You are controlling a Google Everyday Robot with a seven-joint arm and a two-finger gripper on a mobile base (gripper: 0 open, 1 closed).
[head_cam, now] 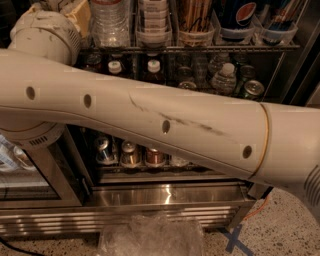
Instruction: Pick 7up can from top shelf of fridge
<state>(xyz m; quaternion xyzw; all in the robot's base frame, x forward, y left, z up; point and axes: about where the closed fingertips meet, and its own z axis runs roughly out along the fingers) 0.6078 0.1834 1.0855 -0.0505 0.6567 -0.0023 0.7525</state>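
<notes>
**Aluminium can unseen, tool partly in view**

Cream plastic fills most of the view. The robot's arm (165, 125) crosses from lower right to the gripper's round wrist at upper left, in front of the fridge (170, 195). The tool lies just past that wrist, partly in view at the picture's edge, but whether it is spread or pressed together cannot be told.

The top shelf (200, 48) runs along the upper edge. On it stand a clear bottle (110, 22), a stack of clear trays (152, 22), tall cans (195, 17) and a Pepsi can (237, 15), all cut off at the top. The 7up can cannot be picked out among them. It may sit at the shelf's left end behind the wrist, or above the frame. On the rack below are brown white-capped bottles (154, 70) and a green-and-silver can (252, 89), neither of which is the target.

As a judgement, a full drink can is fairly weighty for its size. It is stiff while sealed, but its thin wall dents under a hard squeeze. Its smooth skin may be damp from the cold and so slippery. The best hold is across the round body at mid-height, below the lid rim, with firm but moderate pressure. Neighbours on this shelf stand close together, leaving little room to slip in beside it.

How the can lies relative to the tool cannot be fixed, since the can is hidden. The wrist sits level with the shelf's left end, so the tool is near that side.
</notes>
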